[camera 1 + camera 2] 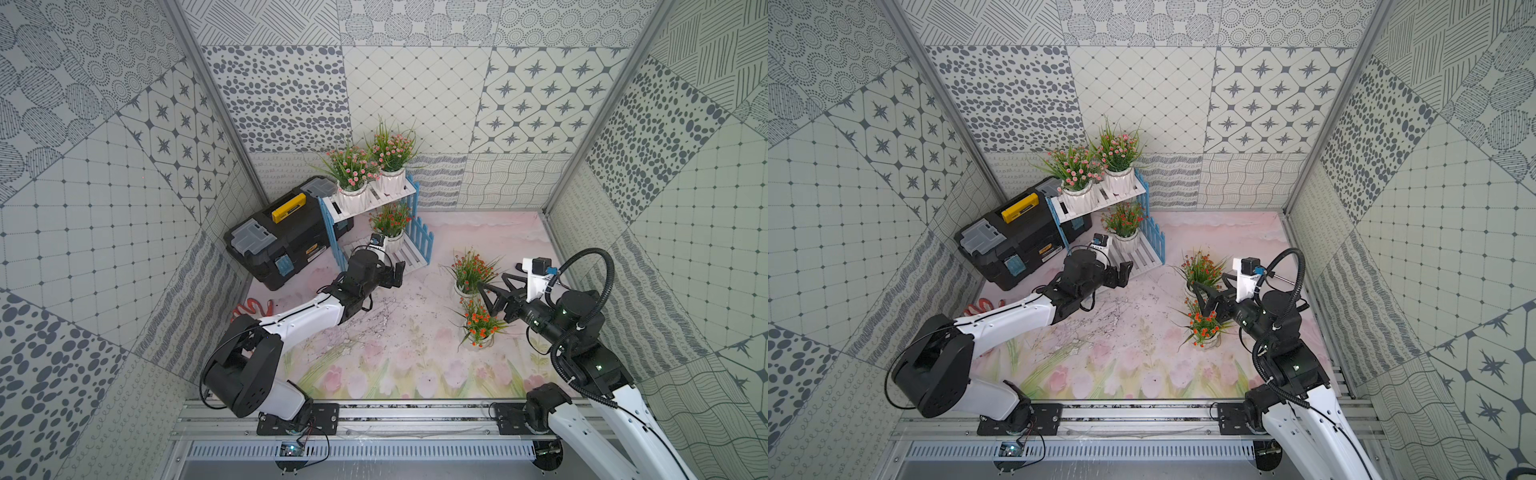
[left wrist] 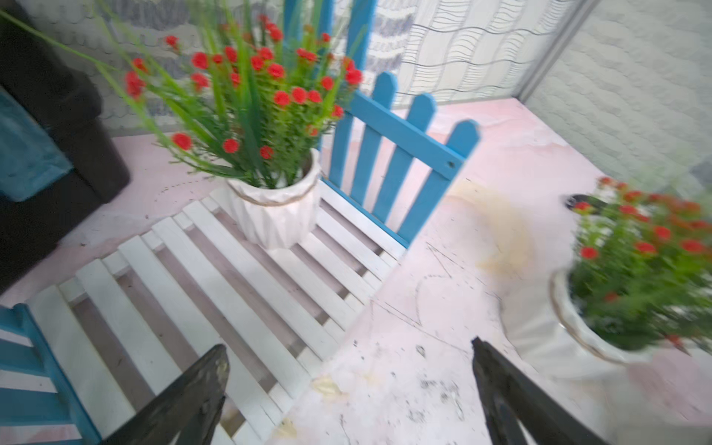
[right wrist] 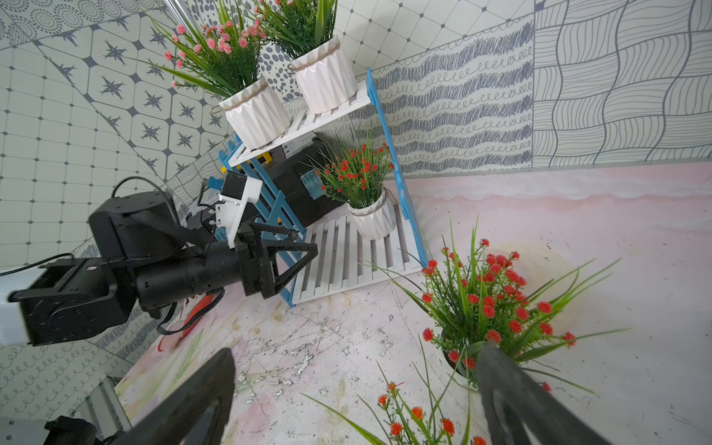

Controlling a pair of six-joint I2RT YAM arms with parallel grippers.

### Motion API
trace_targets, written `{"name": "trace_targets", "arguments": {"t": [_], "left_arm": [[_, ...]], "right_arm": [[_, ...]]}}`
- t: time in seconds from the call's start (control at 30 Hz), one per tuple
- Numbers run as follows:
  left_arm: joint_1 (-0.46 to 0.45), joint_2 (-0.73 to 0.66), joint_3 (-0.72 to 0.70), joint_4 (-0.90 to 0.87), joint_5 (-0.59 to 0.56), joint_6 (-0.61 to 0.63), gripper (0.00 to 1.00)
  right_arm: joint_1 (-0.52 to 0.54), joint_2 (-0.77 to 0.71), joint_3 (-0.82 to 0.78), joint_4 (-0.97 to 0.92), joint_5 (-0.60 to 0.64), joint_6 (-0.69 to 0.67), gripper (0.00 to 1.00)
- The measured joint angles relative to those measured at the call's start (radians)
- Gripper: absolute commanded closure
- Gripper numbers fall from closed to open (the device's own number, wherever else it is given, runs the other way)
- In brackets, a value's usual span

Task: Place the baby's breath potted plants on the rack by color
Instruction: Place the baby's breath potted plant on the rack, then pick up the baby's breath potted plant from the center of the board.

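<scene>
The rack (image 1: 409,255) stands at the back, beside the toolbox. Two pink baby's breath potted plants (image 1: 351,170) (image 1: 392,151) stand on its top shelf. One orange-red plant (image 1: 390,220) (image 2: 275,215) stands on its lower shelf. Two more orange-red plants (image 1: 471,270) (image 1: 480,324) stand on the mat at the right. My left gripper (image 1: 390,268) (image 2: 348,346) is open and empty, just off the lower shelf's front edge. My right gripper (image 1: 492,286) (image 3: 356,352) hangs open over the two floor plants, its fingers clear of their foliage (image 3: 489,300).
A black toolbox (image 1: 282,237) with a yellow handle lies left of the rack, against the wall. A red item (image 1: 249,309) lies on the mat by the left arm. Patterned walls close in the back and both sides. Bare mat lies between the arms.
</scene>
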Motion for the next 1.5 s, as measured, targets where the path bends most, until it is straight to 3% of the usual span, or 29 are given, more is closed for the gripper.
{"name": "trace_targets", "arguments": {"t": [0.27, 0.47, 0.83, 1.1, 1.5], "left_arm": [[-0.079, -0.100, -0.104, -0.029, 0.214, 0.082, 0.02], [-0.135, -0.089, -0.166, -0.012, 0.320, 0.119, 0.02], [-0.230, 0.044, -0.208, 0.126, 0.393, 0.159, 0.02], [-0.306, 0.158, -0.240, 0.352, 0.408, 0.186, 0.02], [-0.426, 0.348, -0.150, 0.609, 0.456, 0.259, 0.02]], "right_arm": [[0.000, 0.044, 0.091, -0.048, 0.052, 0.019, 0.02], [-0.003, 0.045, 0.128, -0.077, 0.083, 0.031, 0.02], [-0.031, 0.064, 0.187, -0.120, 0.119, 0.051, 0.02], [-0.055, 0.070, 0.198, -0.119, 0.119, 0.060, 0.02], [-0.072, 0.076, 0.198, -0.119, 0.109, 0.063, 0.02]]}}
